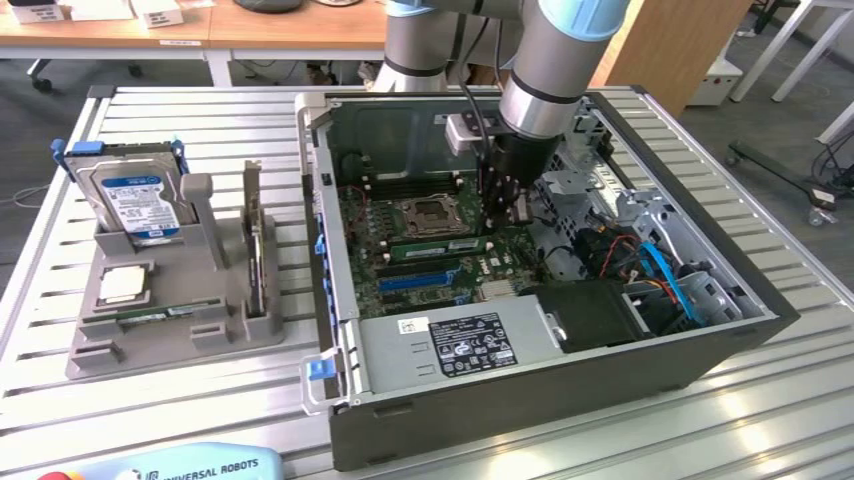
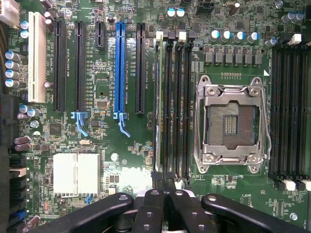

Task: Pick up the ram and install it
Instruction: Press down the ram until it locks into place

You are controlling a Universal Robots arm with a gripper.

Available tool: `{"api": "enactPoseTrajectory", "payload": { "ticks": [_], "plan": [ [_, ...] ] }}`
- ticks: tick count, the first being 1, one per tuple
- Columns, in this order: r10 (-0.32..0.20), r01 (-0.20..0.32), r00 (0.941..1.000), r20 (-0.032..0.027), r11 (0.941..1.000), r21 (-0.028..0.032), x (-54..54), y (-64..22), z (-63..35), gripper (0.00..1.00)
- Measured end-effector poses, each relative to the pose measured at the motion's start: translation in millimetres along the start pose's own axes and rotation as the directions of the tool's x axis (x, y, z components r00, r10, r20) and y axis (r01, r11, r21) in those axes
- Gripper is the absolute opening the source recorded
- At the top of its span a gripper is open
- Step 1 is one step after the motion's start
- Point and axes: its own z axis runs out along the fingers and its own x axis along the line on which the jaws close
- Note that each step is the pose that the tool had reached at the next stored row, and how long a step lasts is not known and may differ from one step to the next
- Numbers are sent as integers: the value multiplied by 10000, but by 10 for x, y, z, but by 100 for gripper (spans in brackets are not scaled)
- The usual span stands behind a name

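The ram (image 2: 158, 97) is a thin green stick seen edge-on, standing in the memory slot farthest from the empty processor socket (image 2: 232, 125). In the exterior view the ram (image 1: 434, 243) lies along the motherboard just below that socket (image 1: 427, 212). My gripper (image 2: 165, 182) is shut, fingers pressed together, with the tips right over one end of the ram. Nothing shows between the fingers. In the exterior view my gripper (image 1: 514, 225) reaches straight down into the open computer case (image 1: 534, 400), at the ram's end toward that view's right.
A grey holder (image 1: 174, 340) on the slatted table, at the exterior view's left, carries a silver hard drive (image 1: 134, 200), a small square chip (image 1: 123, 283) and another green stick (image 1: 147, 315). The neighbouring memory slots (image 2: 177, 97) are empty. Cables and a drive cage crowd the case's right side.
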Motion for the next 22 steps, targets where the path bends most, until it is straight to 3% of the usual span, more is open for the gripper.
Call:
{"api": "enactPoseTrajectory", "payload": {
  "ticks": [22],
  "plan": [
    [1,-1,10000,3,10000,1,1,-17,14,10]
  ]
}}
